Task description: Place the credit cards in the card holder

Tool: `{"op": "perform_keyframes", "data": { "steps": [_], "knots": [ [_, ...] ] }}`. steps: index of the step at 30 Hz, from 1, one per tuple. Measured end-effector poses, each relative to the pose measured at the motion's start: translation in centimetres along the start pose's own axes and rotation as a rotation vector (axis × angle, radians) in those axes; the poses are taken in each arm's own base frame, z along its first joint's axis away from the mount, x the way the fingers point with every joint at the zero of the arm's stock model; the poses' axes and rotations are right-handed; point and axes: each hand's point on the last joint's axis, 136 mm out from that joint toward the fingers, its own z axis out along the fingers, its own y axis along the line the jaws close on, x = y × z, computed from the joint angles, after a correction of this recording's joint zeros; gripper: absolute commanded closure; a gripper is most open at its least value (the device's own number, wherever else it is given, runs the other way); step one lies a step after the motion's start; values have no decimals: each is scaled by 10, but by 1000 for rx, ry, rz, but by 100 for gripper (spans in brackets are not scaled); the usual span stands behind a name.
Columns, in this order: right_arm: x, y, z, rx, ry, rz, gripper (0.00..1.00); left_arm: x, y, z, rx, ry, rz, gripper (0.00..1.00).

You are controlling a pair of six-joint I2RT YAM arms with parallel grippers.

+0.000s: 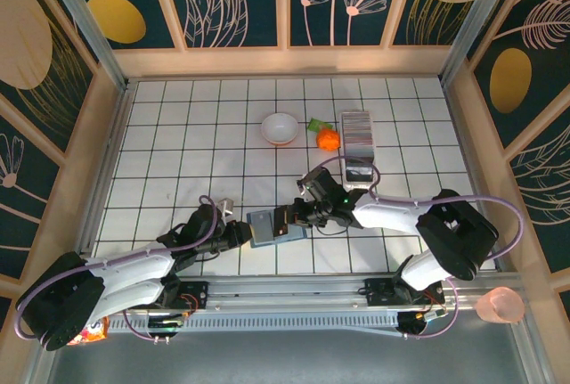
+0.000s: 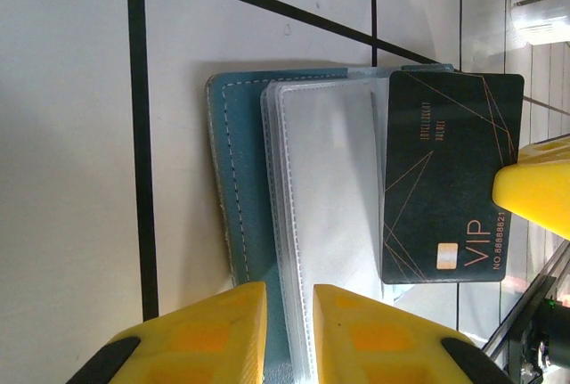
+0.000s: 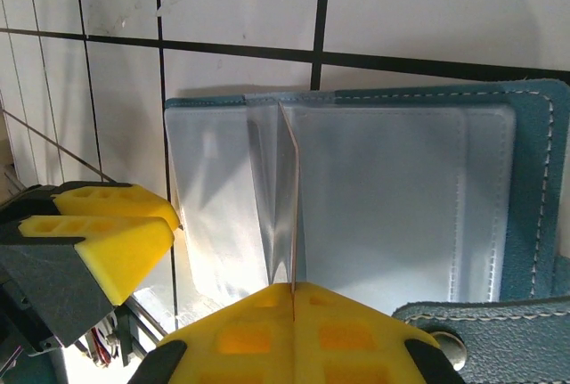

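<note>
Open near the middle of the white tiled worktop [image 1: 178, 134]: flat teal-blue folding card holder [image 1: 270, 226], clear sleeves up. Left edge at the parted left jaws. Pinched in right jaws: dark gold-lined plastic card [image 2: 445, 179], against the sleeves. Far right: striped grey-white card stack [image 1: 356, 130].

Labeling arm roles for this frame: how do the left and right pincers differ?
Load: the left pincer holds nothing yet, parted at the edge of the teal card holder; the right pincer grips a dark VIP card. Pose: the holder lies flat and open on the table; the right's card overlaps the holder's clear sleeves. Shared: yellow fingers.
</note>
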Motion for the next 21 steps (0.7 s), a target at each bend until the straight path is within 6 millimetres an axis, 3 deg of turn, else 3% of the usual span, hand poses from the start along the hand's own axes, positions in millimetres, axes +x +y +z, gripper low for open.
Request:
{"op": "perform_keyframes", "data": {
  "steps": [21],
  "knots": [
    [6,8,3,-94,5,47,100,1,2,2,-7,6,-3,87]
  ]
}}
